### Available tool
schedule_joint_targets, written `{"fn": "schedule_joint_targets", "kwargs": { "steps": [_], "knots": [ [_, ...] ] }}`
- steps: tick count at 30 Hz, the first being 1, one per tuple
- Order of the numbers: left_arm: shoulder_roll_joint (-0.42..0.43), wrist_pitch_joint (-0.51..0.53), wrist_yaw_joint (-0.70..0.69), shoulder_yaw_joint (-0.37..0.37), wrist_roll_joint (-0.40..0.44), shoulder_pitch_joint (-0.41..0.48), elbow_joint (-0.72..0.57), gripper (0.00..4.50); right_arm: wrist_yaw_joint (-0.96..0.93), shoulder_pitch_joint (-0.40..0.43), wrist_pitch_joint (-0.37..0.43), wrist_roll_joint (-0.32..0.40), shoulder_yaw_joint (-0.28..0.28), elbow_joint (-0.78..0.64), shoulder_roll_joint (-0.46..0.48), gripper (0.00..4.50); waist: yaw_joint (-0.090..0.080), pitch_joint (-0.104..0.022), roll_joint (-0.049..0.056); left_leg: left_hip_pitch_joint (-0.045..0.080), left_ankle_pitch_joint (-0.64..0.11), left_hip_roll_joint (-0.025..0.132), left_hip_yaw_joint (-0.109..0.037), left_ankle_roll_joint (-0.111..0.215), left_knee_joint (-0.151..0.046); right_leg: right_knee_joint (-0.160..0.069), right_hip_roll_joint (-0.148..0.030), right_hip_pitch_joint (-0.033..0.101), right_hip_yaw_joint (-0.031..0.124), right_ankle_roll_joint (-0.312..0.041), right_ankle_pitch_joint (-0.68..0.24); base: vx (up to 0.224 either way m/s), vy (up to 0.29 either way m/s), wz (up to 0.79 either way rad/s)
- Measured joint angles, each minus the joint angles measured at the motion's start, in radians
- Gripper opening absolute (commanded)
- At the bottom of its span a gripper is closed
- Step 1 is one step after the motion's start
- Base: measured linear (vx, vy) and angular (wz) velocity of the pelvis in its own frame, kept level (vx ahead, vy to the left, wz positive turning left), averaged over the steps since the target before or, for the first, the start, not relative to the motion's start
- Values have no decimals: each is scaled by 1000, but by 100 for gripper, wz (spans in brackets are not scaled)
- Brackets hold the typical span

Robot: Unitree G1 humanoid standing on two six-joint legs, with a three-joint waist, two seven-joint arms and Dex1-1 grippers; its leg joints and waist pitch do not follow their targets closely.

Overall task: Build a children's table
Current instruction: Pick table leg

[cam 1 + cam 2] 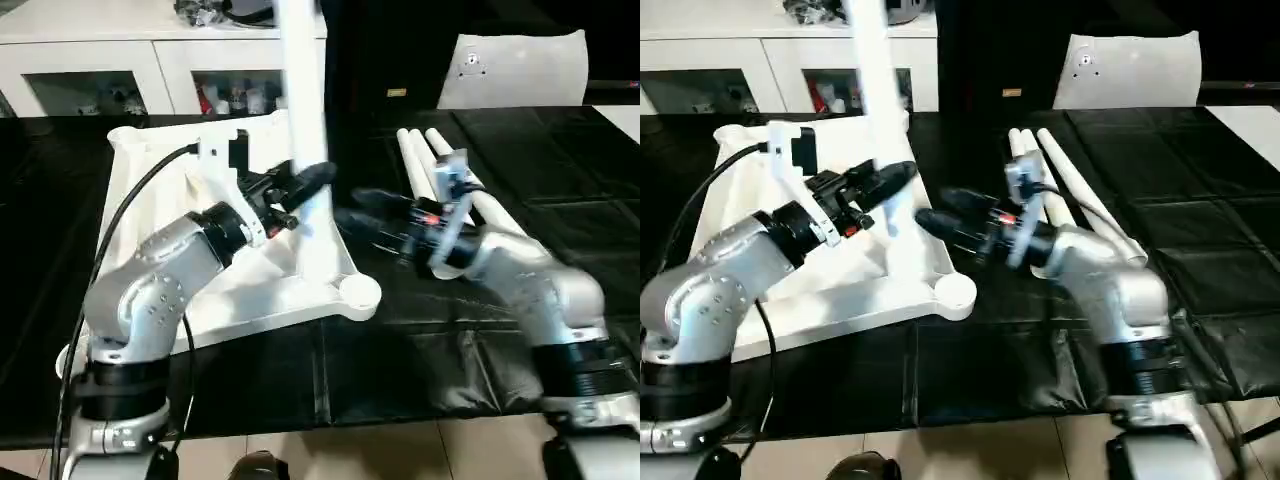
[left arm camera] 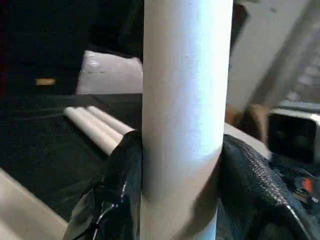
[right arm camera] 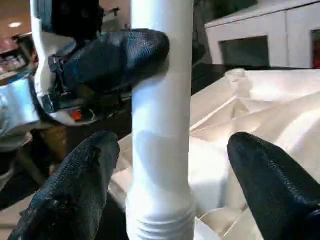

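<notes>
we have our left gripper [image 1: 300, 185] clamped on the upright leg [image 1: 303, 110], its fingers [image 2: 250, 175] pressed to both sides of the tube. our right gripper [image 3: 170, 185] stands spread, its fingers [image 3: 75, 185] either side of that leg with a gap on each side, gripping nothing. the leg stands over the near right part of the tabletop [image 1: 250, 290], which lies ribbed side up on the left of the black work table [image 1: 420, 350].

we judge the threaded foot [image 3: 160, 220] may not be seated in a socket yet; with one gripper holding, the tall leg could tilt and cross-thread, or lever the tabletop off line. the right fingers could also knock it when they move.

we count one tabletop, one upright leg, and three spare legs [image 1: 440, 175] lying together to the right, far side. one empty corner socket [image 1: 358, 293] shows near right.
</notes>
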Motion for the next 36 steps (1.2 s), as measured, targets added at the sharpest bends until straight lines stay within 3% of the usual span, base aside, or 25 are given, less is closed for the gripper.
{"fn": "schedule_joint_targets", "kwargs": {
  "steps": [12,20,21,24,36],
  "knots": [
    [22,-29,-122,-71,-12,-37,-2,188,127,-34,10,-27,93,24,-39,386,0,1,-4,0,1,0,0,1,0,0,0,0,0,-1,0,0,0,0],
    [51,-44,-174,-139,27,-37,-6,188,124,-43,-11,-65,115,67,-17,386,0,1,-6,0,1,0,0,1,0,0,0,0,0,-1,0,0,0,0],
    [61,-46,-185,-152,29,-37,-6,188,124,-49,-12,-69,118,73,-17,355,-1,1,-6,0,1,0,0,1,0,0,0,0,0,-1,1,0,0,0],
    [65,-54,-192,-161,37,-37,-6,188,129,-66,-14,-72,120,80,-16,342,-1,1,-6,0,1,0,0,1,0,0,0,0,0,-1,1,0,0,0],
    [77,-72,-213,-171,54,-37,-6,188,172,-68,-14,-80,145,88,-11,221,0,2,-8,0,1,0,0,1,0,1,0,0,0,-1,1,0,0,0]
  ]
}}
